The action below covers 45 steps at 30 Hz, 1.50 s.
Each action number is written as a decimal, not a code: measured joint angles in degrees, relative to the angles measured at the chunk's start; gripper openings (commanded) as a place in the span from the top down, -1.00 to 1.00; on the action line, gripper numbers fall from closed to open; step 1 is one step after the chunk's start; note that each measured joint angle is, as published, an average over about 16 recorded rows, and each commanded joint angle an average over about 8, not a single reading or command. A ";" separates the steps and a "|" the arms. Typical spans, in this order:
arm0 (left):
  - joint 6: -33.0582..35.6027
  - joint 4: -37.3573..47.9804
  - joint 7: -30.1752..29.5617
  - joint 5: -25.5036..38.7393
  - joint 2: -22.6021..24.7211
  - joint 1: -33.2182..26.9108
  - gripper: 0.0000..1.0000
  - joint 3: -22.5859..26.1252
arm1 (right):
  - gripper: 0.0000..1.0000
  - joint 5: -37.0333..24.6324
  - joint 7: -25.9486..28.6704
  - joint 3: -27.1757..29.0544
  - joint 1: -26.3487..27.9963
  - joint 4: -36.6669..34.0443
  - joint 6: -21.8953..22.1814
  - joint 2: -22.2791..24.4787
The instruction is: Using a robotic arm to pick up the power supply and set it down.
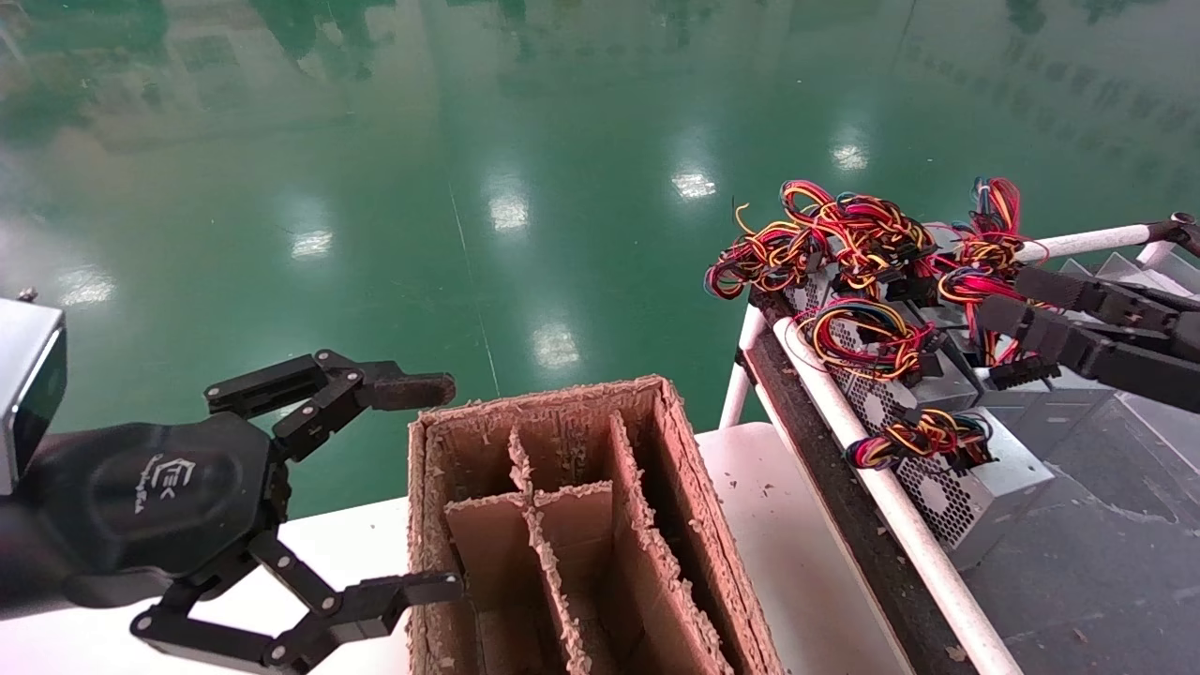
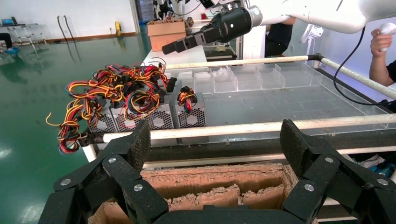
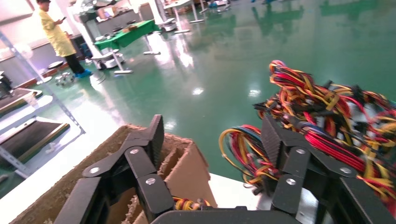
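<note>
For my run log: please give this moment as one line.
right black gripper: open, over silver-grey metal power supplies | left gripper: open, beside brown cardboard box

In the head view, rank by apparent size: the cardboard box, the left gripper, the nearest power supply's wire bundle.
1. Cardboard box, largest.
2. Left gripper, open beside the box; it sits close to the camera, so its size is inflated.
3. Wire bundle on the nearest power supply, clearly smallest.

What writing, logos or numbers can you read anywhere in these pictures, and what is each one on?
White logo on the body of the left gripper: a stylised mark with a line of script under it, too small to read.
Power supplies, cardboard box, right gripper: no text visible.
Nothing else legible in any view.
</note>
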 measured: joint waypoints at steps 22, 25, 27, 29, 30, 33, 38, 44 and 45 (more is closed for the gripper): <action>0.00 0.01 0.01 0.00 0.00 0.00 -1.00 0.01 | -1.00 1.87 -3.70 -1.41 -1.42 11.40 -2.10 -2.26; 0.00 0.01 0.01 -0.01 0.00 0.00 -1.00 0.01 | -1.00 2.13 -4.20 -1.61 -1.62 12.98 -2.39 -2.58; 0.00 0.01 0.01 -0.01 0.00 0.00 -1.00 0.01 | -1.00 2.31 -4.54 -1.74 -1.75 14.03 -2.58 -2.79; 0.00 0.01 0.01 -0.01 0.00 -0.01 -1.00 0.01 | -1.00 2.48 -4.88 -1.87 -1.89 15.10 -2.77 -3.00; 0.00 0.01 0.01 -0.01 0.00 -0.01 -1.00 0.01 | -1.00 2.57 -5.05 -1.93 -1.95 15.63 -2.86 -3.10; 0.00 0.01 0.01 -0.01 0.00 -0.01 -1.00 0.01 | -1.00 2.83 -5.56 -2.13 -2.15 17.22 -3.15 -3.42; 0.00 0.01 0.01 -0.01 0.00 -0.01 -1.00 0.01 | -1.00 3.27 -6.40 -2.45 -2.49 19.87 -3.62 -3.95; 0.00 0.01 0.01 -0.01 0.00 -0.01 -1.00 0.02 | -1.00 3.79 -7.41 -2.84 -2.89 23.03 -4.19 -4.58; 0.00 0.01 0.01 -0.01 0.00 -0.01 -1.00 0.02 | -1.00 3.88 -7.58 -2.91 -2.96 23.55 -4.29 -4.68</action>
